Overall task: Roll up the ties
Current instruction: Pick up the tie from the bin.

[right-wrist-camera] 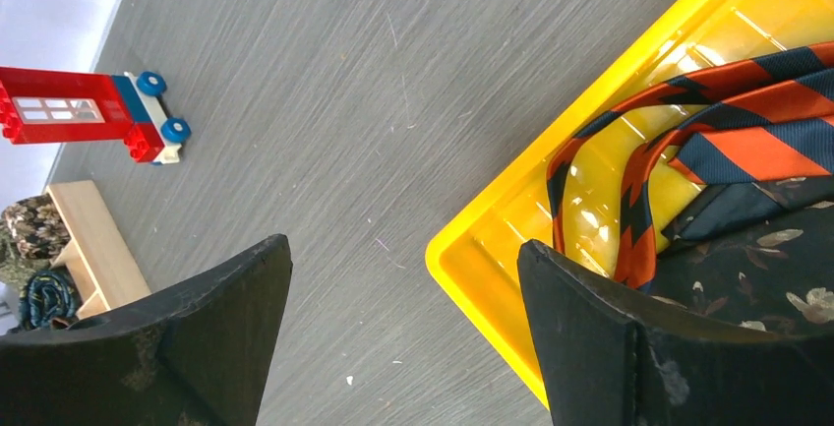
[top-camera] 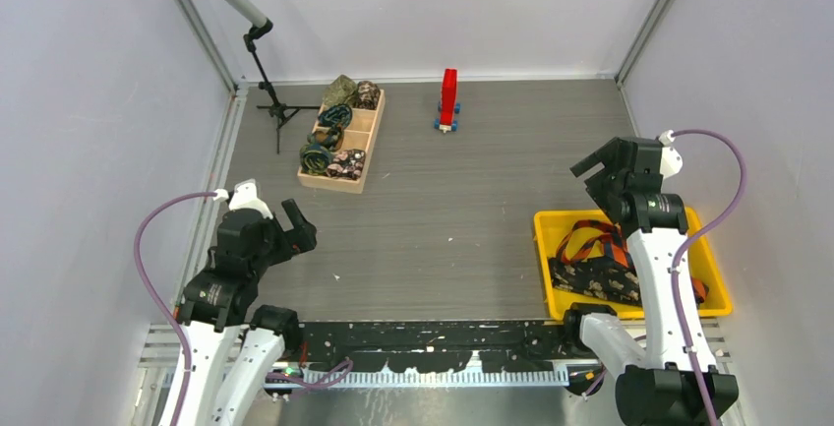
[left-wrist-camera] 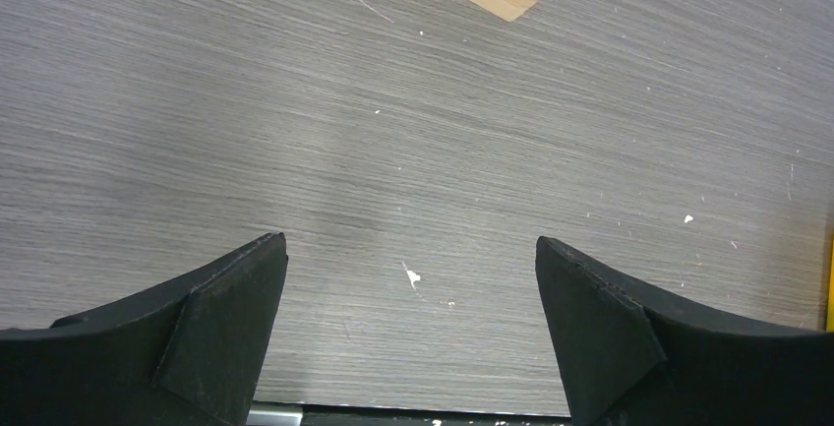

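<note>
Table centre open; wooden box, tripod far left; toy block far centre; yellow tray near right.

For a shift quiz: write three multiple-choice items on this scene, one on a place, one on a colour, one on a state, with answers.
1. Where do the unrolled ties lie? A. a drawer B. the yellow tray C. a hanger
2. What colour is the toy block body? A. red B. green C. purple
3. How is the left gripper? A. shut on a tie B. shut, empty C. open, empty
Answers: B, they lie heaped in it; A, red over blue wheels; C, fingers apart, nothing between.
</note>
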You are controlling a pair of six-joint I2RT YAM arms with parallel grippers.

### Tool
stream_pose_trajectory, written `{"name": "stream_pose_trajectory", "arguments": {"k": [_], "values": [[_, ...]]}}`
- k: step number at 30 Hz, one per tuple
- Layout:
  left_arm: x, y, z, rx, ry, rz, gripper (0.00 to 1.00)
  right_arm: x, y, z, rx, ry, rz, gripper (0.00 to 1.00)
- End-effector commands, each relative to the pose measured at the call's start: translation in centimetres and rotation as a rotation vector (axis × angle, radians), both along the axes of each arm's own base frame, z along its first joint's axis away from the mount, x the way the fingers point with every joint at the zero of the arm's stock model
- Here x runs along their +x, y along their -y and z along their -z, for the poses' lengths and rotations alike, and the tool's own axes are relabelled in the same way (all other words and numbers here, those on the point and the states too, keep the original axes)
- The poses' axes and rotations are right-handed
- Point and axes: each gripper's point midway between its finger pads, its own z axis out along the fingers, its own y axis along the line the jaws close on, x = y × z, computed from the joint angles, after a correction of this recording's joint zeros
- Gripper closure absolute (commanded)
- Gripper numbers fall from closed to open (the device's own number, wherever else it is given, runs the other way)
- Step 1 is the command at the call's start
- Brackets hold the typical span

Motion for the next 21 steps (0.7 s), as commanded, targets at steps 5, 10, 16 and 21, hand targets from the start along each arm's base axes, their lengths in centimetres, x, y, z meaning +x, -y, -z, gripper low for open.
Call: {"name": "stream_pose_trajectory", "arguments": {"k": [5,10,16,21], "values": [[0.7,0.0,-0.7,0.003,0.035,-0.001,0.00,-2.2,0.7,1.3,-0.013,-0.120,0.050,0.11],[0.7,0.0,-0.6,0.003,0.034,-0.001,0.00,-3.1,-0.1,5.3,0.032,-0.238,0.035,0.10],[0.7,0.0,-0.6,0.003,0.035,0.000,0.00,-3.2,-0.3,9.4,0.062,-0.335,0.046,0.11],[0.7,0.0,-0.5,0.004,0.030,0.001,0.00,-3.6,-0.4,11.6,0.080,-0.389,0.065,0.11]]}}
